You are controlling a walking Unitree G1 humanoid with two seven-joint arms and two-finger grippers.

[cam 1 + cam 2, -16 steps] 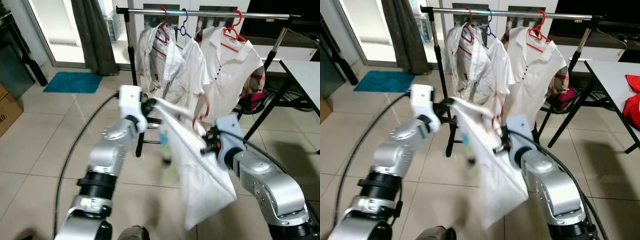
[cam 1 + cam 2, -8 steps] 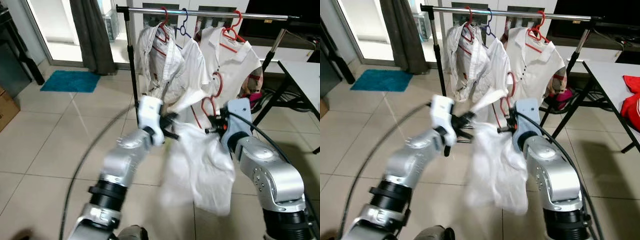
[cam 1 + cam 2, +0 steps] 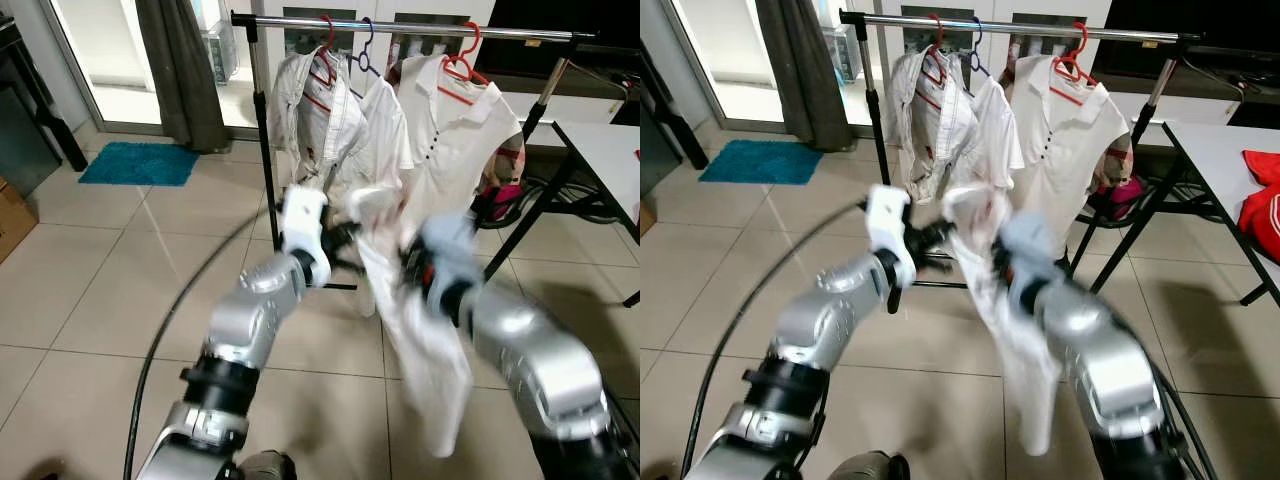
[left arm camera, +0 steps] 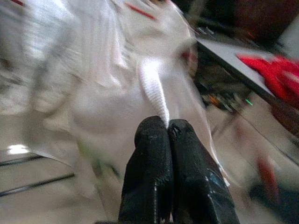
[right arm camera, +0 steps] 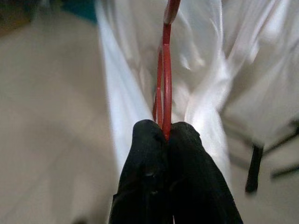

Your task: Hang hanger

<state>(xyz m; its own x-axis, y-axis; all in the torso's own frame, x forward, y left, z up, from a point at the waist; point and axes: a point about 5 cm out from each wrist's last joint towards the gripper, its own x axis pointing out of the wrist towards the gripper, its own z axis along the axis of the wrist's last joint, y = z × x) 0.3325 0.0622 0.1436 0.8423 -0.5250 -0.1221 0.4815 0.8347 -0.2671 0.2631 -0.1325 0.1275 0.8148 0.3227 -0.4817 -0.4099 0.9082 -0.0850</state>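
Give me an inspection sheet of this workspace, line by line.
Surface: tiled floor.
Job's things: red hanger inside a white shirt, held up in front of the rack, not yet hooked.
Clutter: three hung shirts; red cloth on a table; blue mat.
Grippers: left gripper shut on shirt fabric; right gripper shut on the hanger.
Cables: black cables along the arms.
Surroundings: curtain, doorway.

Hanger (image 5: 166, 79): red. Held shirt (image 3: 425, 350): white. Fingers (image 5: 149, 172): black. Arms (image 3: 255, 315): silver. Hung shirts (image 3: 455, 140): white, on two red hangers and a blue one. Rug (image 3: 135, 163): teal. Floor (image 3: 90, 290): beige tile.
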